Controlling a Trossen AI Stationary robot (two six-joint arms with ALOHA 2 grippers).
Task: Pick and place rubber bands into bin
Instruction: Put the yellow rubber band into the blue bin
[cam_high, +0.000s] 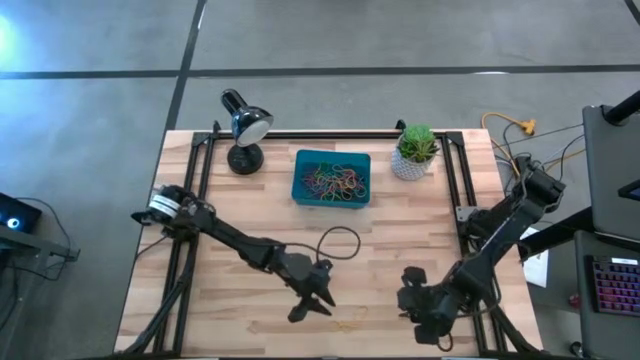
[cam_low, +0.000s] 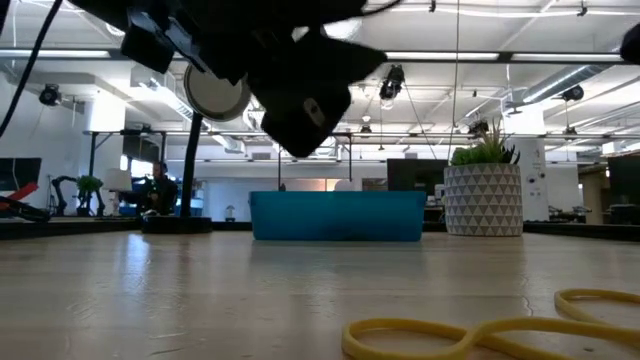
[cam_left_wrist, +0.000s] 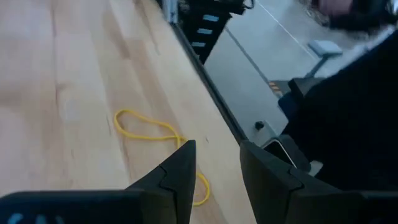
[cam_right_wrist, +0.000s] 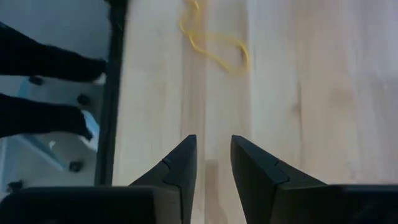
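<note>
A yellow rubber band (cam_high: 350, 318) lies flat on the wood near the table's near edge, twisted into loops; it also shows in the low view (cam_low: 470, 338) and in both wrist views (cam_left_wrist: 149, 127) (cam_right_wrist: 214, 40). My left gripper (cam_high: 312, 306) (cam_left_wrist: 217, 146) hovers open just left of the band, above the table. My right gripper (cam_high: 408, 296) (cam_right_wrist: 213, 140) is open and hovers to the band's right. Neither touches the band. The teal bin (cam_high: 300, 195) (cam_low: 338, 217) stands at the far middle of the table with several coloured rubber bands (cam_high: 334, 181) inside.
A black desk lamp (cam_high: 245, 128) stands left of the bin and a white plant pot (cam_high: 413, 162) right of it. A black cable loop (cam_high: 338, 240) sticks out from my left arm between the bin and the grippers. Black rails (cam_high: 195, 180) run along the table's sides.
</note>
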